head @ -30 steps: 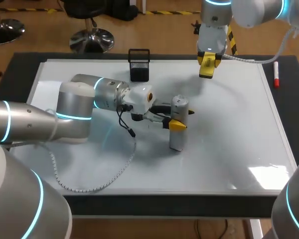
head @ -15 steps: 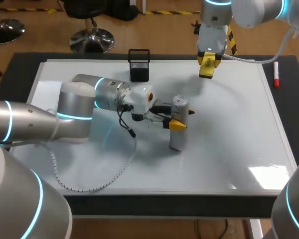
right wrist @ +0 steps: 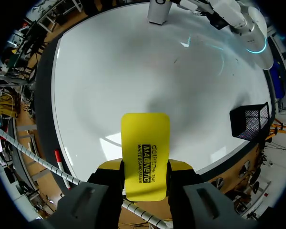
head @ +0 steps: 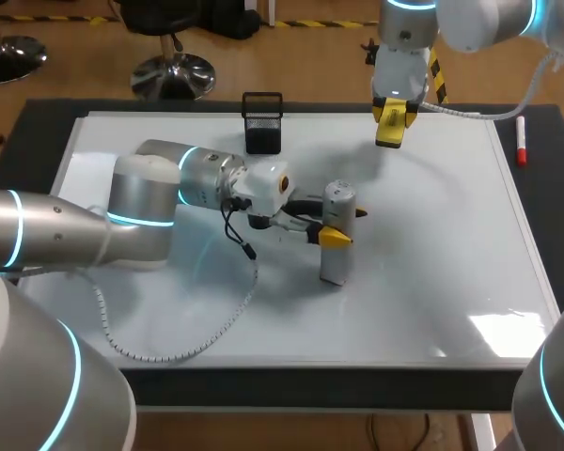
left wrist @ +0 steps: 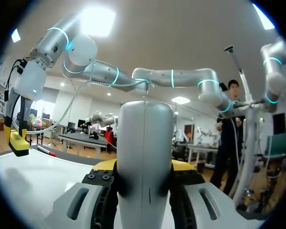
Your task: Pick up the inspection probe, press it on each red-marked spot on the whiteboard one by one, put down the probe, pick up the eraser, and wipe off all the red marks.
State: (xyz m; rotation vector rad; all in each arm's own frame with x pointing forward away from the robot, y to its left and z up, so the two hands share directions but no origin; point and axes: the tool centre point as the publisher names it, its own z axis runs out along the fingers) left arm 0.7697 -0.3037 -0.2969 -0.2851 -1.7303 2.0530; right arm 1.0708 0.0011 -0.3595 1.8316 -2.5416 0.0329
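the inspection probe [head: 334,263], clamped upright in the left tool [head: 343,224], should be released only once steady on the whiteboard [head: 432,282]. the eraser [right wrist: 145,138], gripped by the right tool [right wrist: 145,167], should be laid flat.

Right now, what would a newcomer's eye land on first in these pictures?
First, the grey inspection probe, which stands upright near the middle of the whiteboard with the left gripper shut around it. Next, the yellow eraser, held in the right gripper above the board's far edge. A black mesh holder stands nearby, and no red marks show on the board.
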